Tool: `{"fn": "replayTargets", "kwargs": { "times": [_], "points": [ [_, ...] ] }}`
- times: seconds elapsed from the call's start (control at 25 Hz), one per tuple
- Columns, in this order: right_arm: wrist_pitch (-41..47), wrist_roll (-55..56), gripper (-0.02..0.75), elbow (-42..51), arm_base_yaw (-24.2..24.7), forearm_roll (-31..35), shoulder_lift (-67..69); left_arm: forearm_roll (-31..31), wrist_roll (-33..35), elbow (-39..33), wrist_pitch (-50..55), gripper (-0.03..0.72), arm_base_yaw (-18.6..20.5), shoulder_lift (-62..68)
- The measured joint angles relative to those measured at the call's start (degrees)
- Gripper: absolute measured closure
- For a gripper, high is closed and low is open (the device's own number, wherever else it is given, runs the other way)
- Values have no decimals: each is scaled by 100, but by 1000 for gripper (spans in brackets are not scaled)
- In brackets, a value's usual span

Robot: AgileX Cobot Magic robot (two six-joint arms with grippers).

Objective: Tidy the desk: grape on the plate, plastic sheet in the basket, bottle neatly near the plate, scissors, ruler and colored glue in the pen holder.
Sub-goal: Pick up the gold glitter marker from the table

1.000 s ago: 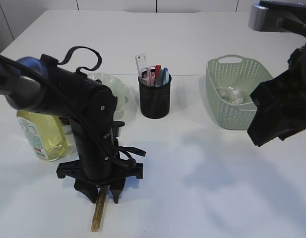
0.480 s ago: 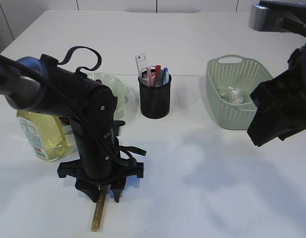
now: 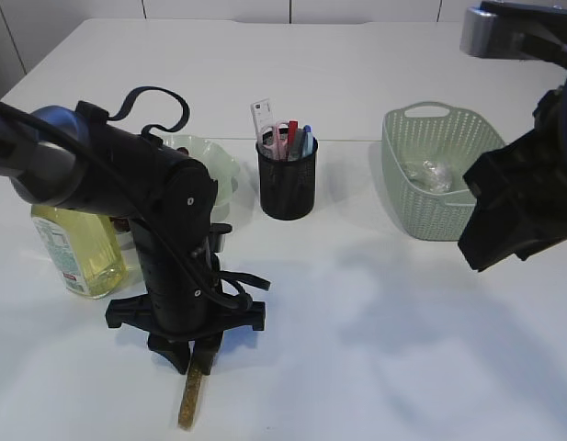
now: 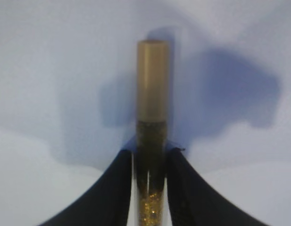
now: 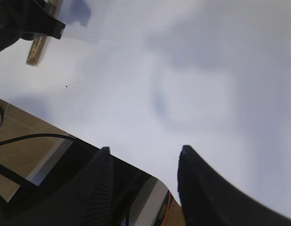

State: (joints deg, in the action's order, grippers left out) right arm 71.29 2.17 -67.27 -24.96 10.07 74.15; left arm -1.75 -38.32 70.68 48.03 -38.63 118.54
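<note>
On the left of the white surface point(image 3: 375, 349) stands a yellow bottle point(image 3: 76, 253) beside a pale green plate point(image 3: 214, 165). The left pincer point(image 3: 195, 360) points down, closing around a gold glitter glue tube point(image 4: 152, 141) whose free end lies toward the front edge. Further right are a black pen holder point(image 3: 287, 179), then a green basket point(image 3: 439, 175). The right pincer point(image 5: 144, 160) hangs released, grasping nothing.
</note>
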Motion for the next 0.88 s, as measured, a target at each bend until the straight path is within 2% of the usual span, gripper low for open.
{"fn": "replayTargets", "kwargs": {
  "times": [0.36, 0.88],
  "points": [
    [0, 0, 374, 0, 0, 10, 0, 6, 0, 0, -19, 594, 0, 0],
    [0, 0, 374, 0, 0, 10, 0, 127, 268, 0, -4, 615, -22, 0]
  ]
}}
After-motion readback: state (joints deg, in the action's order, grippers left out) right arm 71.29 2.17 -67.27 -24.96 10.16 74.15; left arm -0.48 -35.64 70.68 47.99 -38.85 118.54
